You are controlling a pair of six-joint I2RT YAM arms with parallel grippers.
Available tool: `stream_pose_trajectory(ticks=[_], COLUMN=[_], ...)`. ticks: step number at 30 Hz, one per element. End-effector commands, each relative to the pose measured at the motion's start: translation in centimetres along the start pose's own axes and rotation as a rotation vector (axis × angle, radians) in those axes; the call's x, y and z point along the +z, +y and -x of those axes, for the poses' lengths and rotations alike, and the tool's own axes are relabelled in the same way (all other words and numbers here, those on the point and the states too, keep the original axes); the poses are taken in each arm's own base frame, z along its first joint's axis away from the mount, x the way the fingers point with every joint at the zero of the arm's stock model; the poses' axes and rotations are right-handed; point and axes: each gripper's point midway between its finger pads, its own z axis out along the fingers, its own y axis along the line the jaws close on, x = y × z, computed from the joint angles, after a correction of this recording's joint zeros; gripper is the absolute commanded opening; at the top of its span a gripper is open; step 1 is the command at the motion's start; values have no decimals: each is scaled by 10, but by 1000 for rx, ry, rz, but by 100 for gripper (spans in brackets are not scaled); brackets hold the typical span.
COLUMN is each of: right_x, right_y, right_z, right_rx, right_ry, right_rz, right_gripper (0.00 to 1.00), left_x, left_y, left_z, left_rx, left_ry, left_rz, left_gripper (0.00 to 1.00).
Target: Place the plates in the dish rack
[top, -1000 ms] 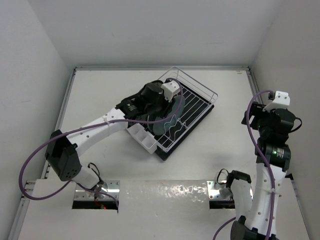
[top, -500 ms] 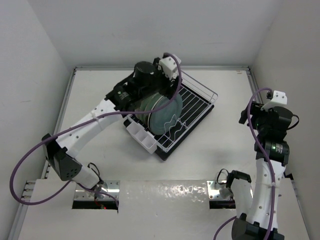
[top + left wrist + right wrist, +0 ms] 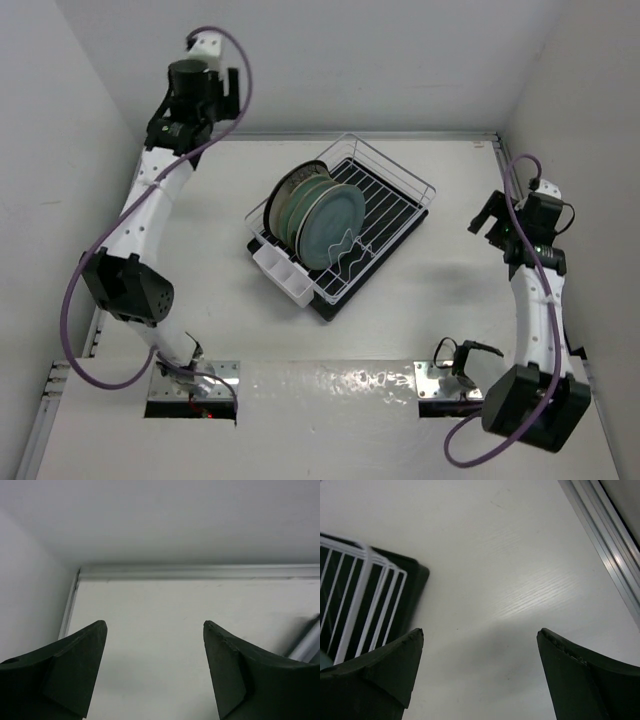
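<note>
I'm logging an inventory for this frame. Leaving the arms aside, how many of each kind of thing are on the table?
Plates: 4, standing on edge in the rack (their rims overlap, so this count is less sure)
Dish rack: 1
Cutlery box: 1
Black tray: 1
Total: 7

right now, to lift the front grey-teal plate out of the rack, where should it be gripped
Probably its upper rim, from above. The grey-teal plate stands on edge in the dish rack, white wires crossing its lower part and other plates close behind, so only the top edge looks free.
</note>
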Motion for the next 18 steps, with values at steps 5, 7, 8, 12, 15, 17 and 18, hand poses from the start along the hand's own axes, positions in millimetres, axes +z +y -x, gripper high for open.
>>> stream_pose_trajectory(ticks=[5,7,8,12,15,17,18], right_x=[30,34,35,39,36,34,35], right_y=[-34,-38,-41,-50,-62,-65,-64], right_z=[-8,-14,-16,-20,-24,-26,-26], right_rx=[86,82,91,217,248,253,252], right_ry=[66,72,60,-20,-31,-25,-23], right_rz=[-210,-219,-233,-293,-365,-386,-373], right_gripper=[94,94,94,94,95,95,95], left_x=[-55,-71,-81,-106,-118,-118,-117], left_y=[127,132,136,162,166,166,167], left_z=[-163,-211,-216,-256,-272,-273,-272], left_rx=[-67,-24,-38,-160,-228,-227,-229], left_ry=[362,433,426,467,479,479,472], left_rz=[316,349,356,408,420,419,420], left_gripper=[72,73,73,73,73,73,73])
